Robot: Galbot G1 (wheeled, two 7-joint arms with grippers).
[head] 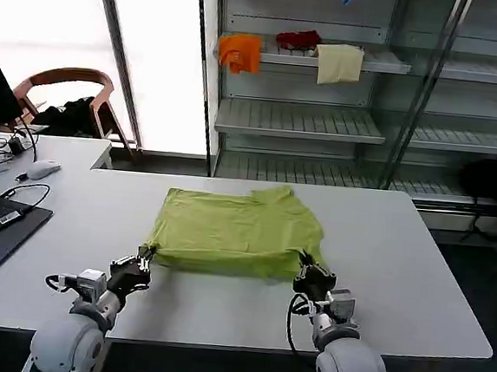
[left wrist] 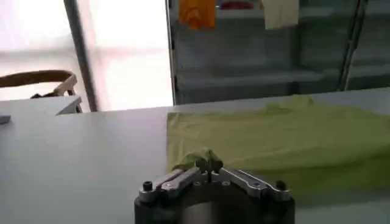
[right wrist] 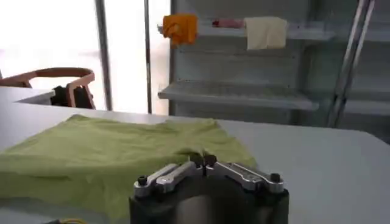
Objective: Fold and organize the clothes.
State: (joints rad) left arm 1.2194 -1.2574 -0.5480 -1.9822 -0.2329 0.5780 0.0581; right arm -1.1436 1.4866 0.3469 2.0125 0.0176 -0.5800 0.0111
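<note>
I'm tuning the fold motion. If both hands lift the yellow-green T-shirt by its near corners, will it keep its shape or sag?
Probably sag: the T-shirt is thin and lies flat except for its raised near edge, bunching where the left hand and right hand pinch its near corners. It looks light, so it should lift easily. On the smooth table it will likely slide rather than catch.

grey table (head: 414, 279) | metal shelving (head: 324, 123) | bright window (head: 37, 11) | wooden chair (head: 66, 79)

From the head we look down across the table (head: 414, 279), shelves (head: 298, 121) at top of frame. Each wrist camera sits low and close behind its own gripper, facing those shelves; all three share the T-shirt (head: 236, 233).
</note>
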